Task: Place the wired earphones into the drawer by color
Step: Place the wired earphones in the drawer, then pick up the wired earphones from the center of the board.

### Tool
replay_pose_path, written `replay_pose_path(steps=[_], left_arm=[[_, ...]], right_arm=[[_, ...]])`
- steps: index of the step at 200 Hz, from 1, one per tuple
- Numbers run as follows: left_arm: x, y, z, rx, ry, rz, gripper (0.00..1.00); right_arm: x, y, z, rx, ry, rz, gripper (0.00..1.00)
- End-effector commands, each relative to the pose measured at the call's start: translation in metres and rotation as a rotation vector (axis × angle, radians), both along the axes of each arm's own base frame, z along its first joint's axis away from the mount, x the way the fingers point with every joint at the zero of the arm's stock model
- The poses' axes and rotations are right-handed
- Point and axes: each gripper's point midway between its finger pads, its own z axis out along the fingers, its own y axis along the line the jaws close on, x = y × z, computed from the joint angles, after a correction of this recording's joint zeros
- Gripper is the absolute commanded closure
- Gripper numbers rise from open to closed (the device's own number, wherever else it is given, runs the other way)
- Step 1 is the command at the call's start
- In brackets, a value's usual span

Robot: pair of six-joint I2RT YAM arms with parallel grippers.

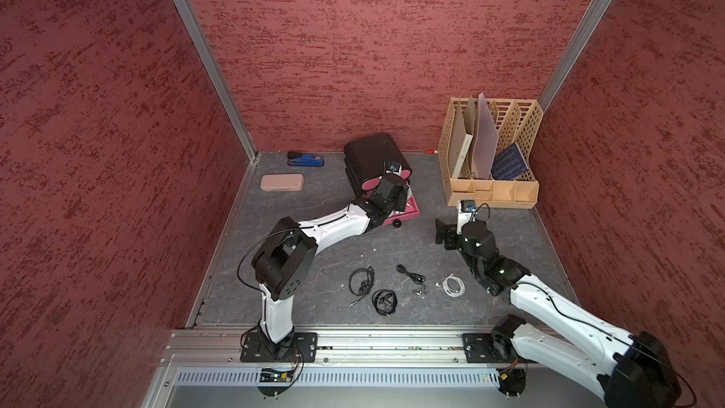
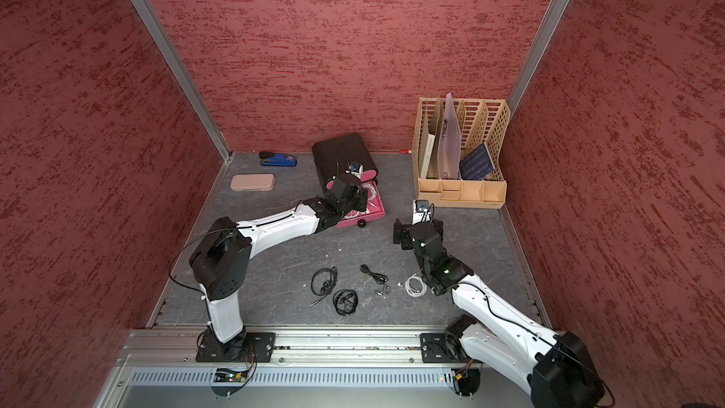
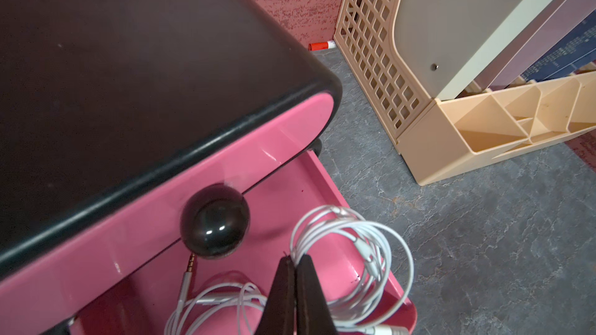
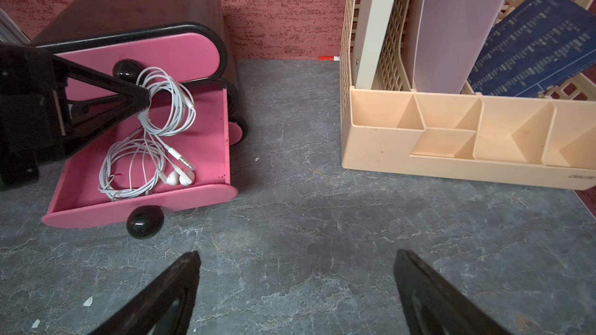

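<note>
White earphones (image 4: 167,101) hang over the open pink drawer (image 4: 200,196) — clamped in the left gripper (image 3: 295,257) — the right gripper (image 4: 296,259) spread wide.

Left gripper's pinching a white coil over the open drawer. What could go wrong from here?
1. The held white earphones loop close to the top drawer's knob; a strand could hook it.
2. In the left wrist view the loop reaches past the open drawer's side wall, so part may drape outside.
3. It may tangle with the coil already inside and follow the left gripper out.
</note>
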Motion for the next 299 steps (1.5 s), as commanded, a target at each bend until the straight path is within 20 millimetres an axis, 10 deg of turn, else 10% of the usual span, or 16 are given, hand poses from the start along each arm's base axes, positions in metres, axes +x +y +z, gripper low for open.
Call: replay_pose_path(steps=[1,25,108,210,299], left_arm=[[0.002,-0.002,-0.004,0.029,0.004,0.005,1.00],[0.001,0.000,-0.007,0.039,0.015,0.008,1.00],[-0.008,0.002,0.013,0.000,0.027,0.003,0.50],[-0.077,0.042,0.053,-0.099,-0.017,-0.085,0.00],[-0.152,0.099,0.040,-0.125,-0.192,-0.282,0.00]], right_arm=[[0.001,-0.005,0.003,0.005,-0.025,-0.021,0.02],[0.001,-0.005,0.002,0.003,-0.023,-0.021,0.01],[0.001,-0.004,0.001,0.003,-0.022,-0.018,0.02],[0.001,0.003,-0.001,0.008,-0.014,0.018,0.02],[-0.004,0.018,-0.005,0.055,0.021,0.099,0.02]])
